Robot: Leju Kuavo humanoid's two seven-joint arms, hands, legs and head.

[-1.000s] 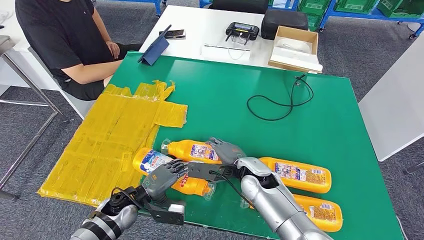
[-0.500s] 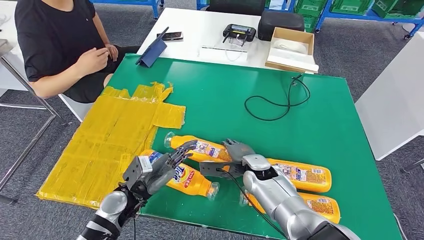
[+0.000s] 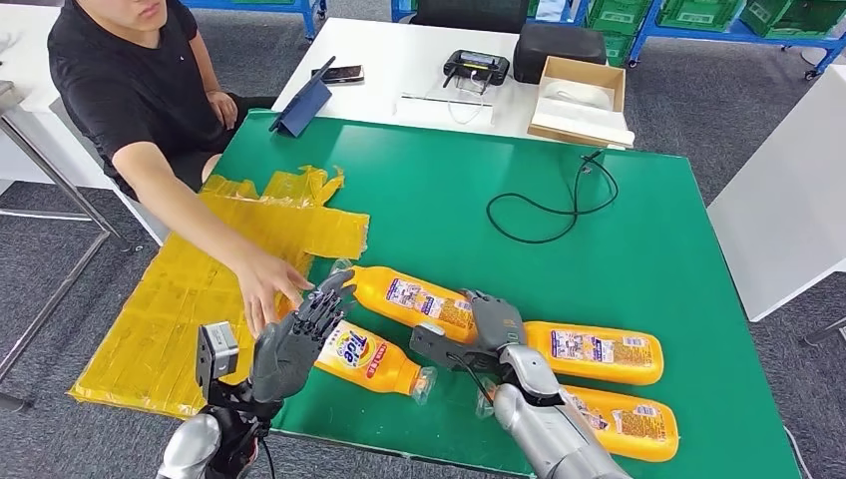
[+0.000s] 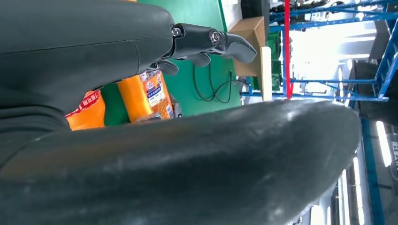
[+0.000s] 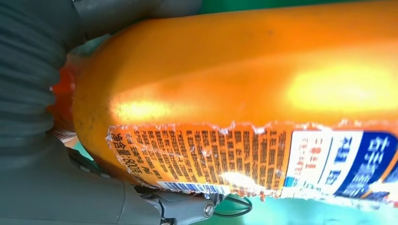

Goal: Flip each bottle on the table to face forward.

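Observation:
Several orange bottles lie on the green table [image 3: 449,170]. The near left bottle [image 3: 367,359] shows its Tide front label. My left hand [image 3: 291,341] hovers above its base end, fingers [image 4: 211,40] spread, holding nothing. Behind it lies a bottle [image 3: 411,299] with its back label up. My right hand [image 3: 491,329] wraps that bottle's base end, fingers over the top and thumb on the near side. Up close, the orange body and printed back label [image 5: 244,159] sit against the palm. Two more bottles [image 3: 599,352] [image 3: 627,423] lie at the right, back labels up.
A person seated at the far left reaches a hand [image 3: 261,286] onto the yellow sheet [image 3: 190,289], close to my left hand. A black cable [image 3: 549,205] lies mid-table. A cardboard box [image 3: 584,95], controller and tablet sit on the white table behind.
My left hand moved away from the Tide bottle and rose with fingers spread. The person's arm reached in over the yellow sheet. The bottle in my right hand shifted slightly right.

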